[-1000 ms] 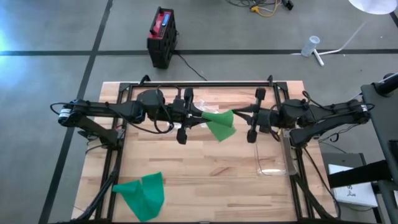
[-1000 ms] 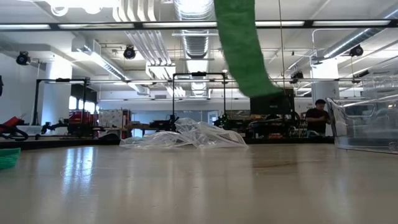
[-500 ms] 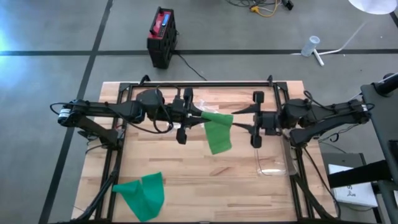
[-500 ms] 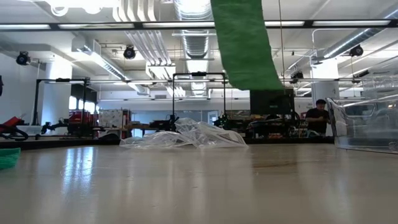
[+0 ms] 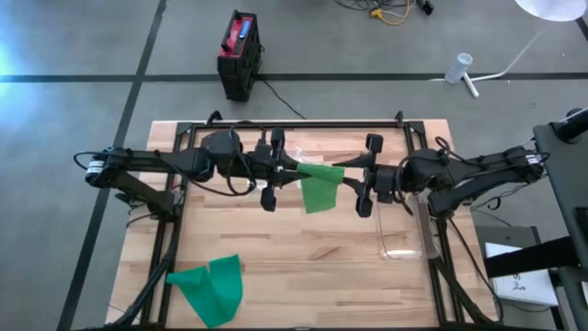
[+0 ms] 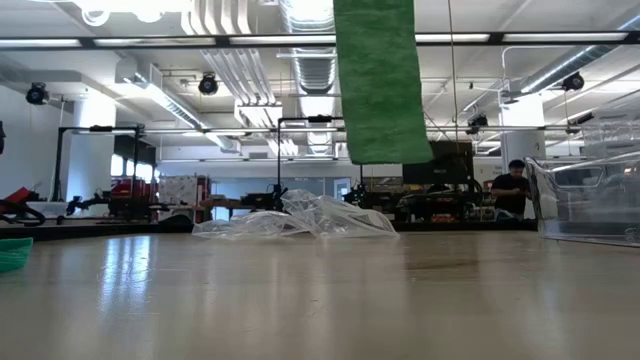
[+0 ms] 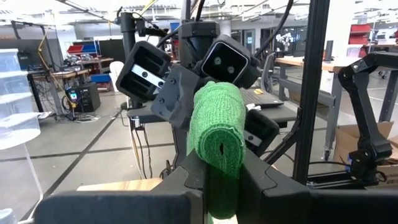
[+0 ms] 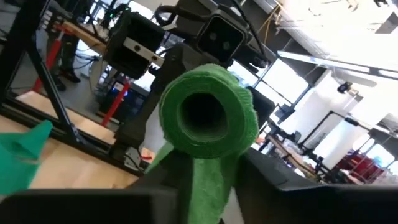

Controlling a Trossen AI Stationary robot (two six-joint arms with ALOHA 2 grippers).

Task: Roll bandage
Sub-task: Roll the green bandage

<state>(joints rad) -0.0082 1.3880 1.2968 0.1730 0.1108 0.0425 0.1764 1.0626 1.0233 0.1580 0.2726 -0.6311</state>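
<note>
A green bandage, partly rolled up, is held in the air between my two grippers over the table's far middle. Its roll (image 5: 317,172) lies level, and a loose tail (image 6: 375,80) hangs straight down from it, clear of the table. My left gripper (image 5: 296,171) is shut on the roll's left end. My right gripper (image 5: 352,178) is at the roll's right end, closing on it. A second green bandage (image 5: 209,287) lies spread out on the table at the near left. My left gripper pinches the roll's left end (image 7: 217,163) between its two fingers, coming in level from the table's left. The roll points away along the fingers, lifted clear. My right gripper takes the roll's right end (image 8: 208,155) between its two fingers (image 8: 171,168), level from the table's right. The tail hangs down between them.
A clear plastic container (image 5: 404,234) stands at the right, just nearer than my right gripper. Crumpled clear plastic (image 6: 300,215) lies at the table's far side. A black frame rail (image 5: 303,124) runs along the far edge.
My right gripper has moved slightly inward at the roll's end. The hanging tail, first slanted toward the right, has swung back and now hangs straight. My left gripper has kept still.
</note>
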